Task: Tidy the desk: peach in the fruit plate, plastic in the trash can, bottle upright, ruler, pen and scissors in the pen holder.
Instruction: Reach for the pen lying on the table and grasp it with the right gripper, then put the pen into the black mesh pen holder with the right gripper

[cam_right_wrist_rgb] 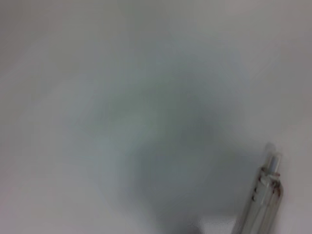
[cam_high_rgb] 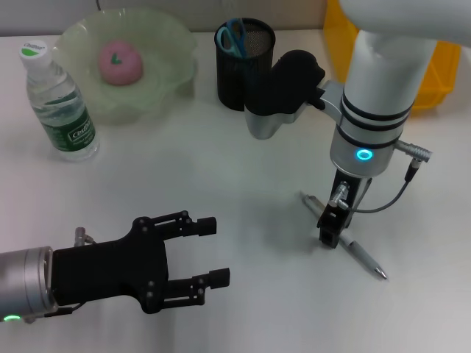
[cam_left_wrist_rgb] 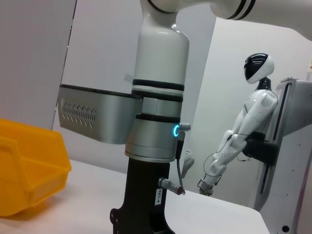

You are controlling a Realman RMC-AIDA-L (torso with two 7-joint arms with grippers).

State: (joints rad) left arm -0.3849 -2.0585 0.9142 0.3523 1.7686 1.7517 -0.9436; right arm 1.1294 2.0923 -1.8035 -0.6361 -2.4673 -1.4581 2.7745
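Nearest to the robot, the left end effector (cam_high_rgb: 210,254) is seen low over the white desk (cam_high_rgb: 221,169). Its two black fingers are spread wide and nothing is held between them. It is well apart from every object.

A little farther, on the right side, the right end effector (cam_high_rgb: 329,234) is pointed straight down onto the pen (cam_high_rgb: 346,239). The pen lies flat on the desk, at a slant, with its tip toward the near right. The black fingers are placed at the middle of the pen, but whether they are closed on it cannot be told. In the right wrist view only one end of the pen (cam_right_wrist_rgb: 265,195) is shown against the desk.

Farther away, on the left, the bottle (cam_high_rgb: 59,103) is standing upright with its cap on. Behind it, the peach (cam_high_rgb: 120,62) is lying in the green fruit plate (cam_high_rgb: 158,88). Near the middle, the black mesh pen holder (cam_high_rgb: 246,70) is standing, and blue scissors (cam_high_rgb: 233,37) are placed inside it. At the far right, a yellow bin (cam_high_rgb: 434,81) is partly hidden by the right arm.
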